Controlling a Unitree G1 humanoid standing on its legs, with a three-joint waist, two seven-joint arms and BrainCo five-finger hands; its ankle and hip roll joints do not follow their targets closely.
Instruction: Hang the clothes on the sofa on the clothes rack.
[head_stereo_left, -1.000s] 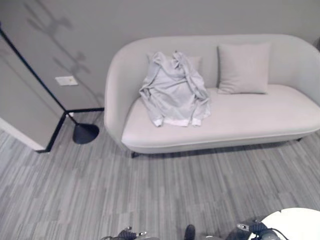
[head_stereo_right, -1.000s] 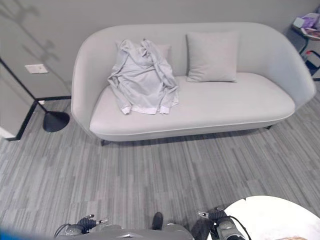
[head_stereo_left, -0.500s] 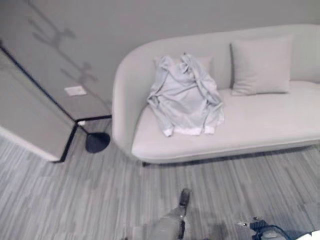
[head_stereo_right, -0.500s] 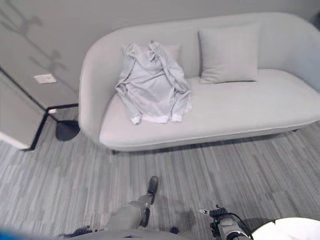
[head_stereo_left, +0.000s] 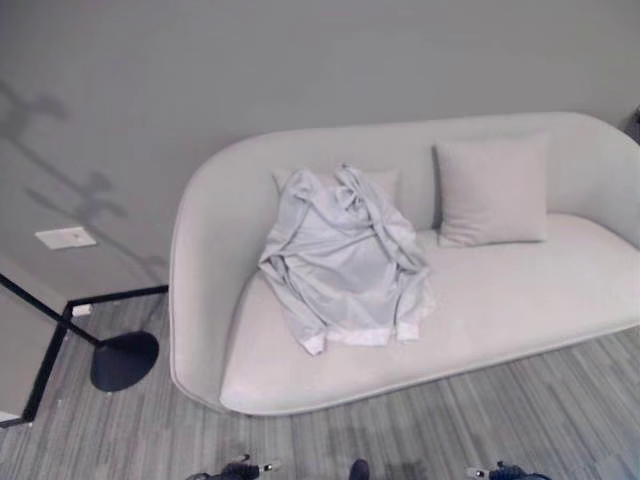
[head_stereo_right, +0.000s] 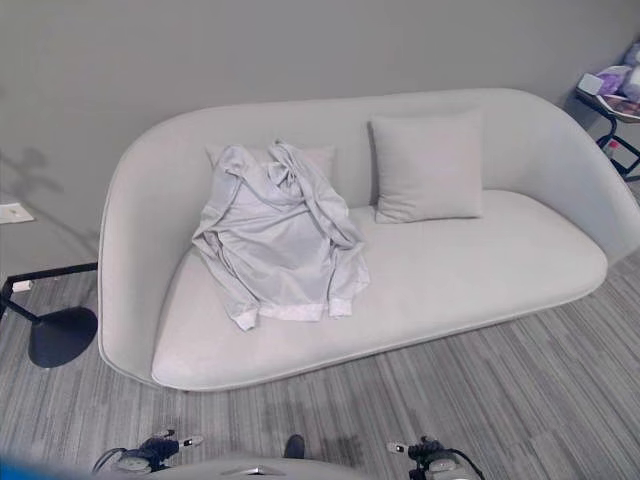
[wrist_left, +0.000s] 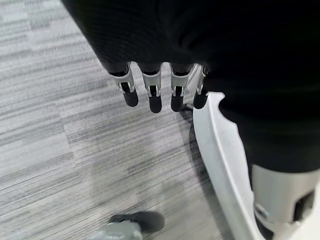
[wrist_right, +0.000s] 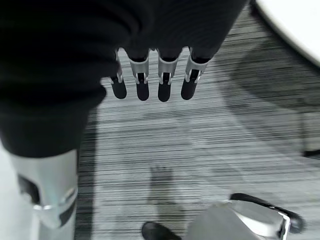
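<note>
Left eye view: a pale grey sofa (head_stereo_left: 520, 300) stands against a grey wall. A crumpled light grey garment (head_stereo_left: 345, 255) lies on its left half, draped from backrest down over the seat, partly covering a cushion (head_stereo_left: 385, 182) behind it. A second cushion (head_stereo_left: 492, 190) leans well to its right. The sofa's right end is cut off. A black round stand base (head_stereo_left: 124, 360) sits on the floor at the sofa's left.

Right eye view: same layout; a side table (head_stereo_right: 608, 100) is cut off at the right edge.

Left wrist view: left hand (wrist_left: 155, 95) hangs over striped carpet (wrist_left: 75, 145), fingers straight, holding nothing.

Right wrist view: right hand (wrist_right: 150, 82) likewise, fingers straight and empty.
</note>
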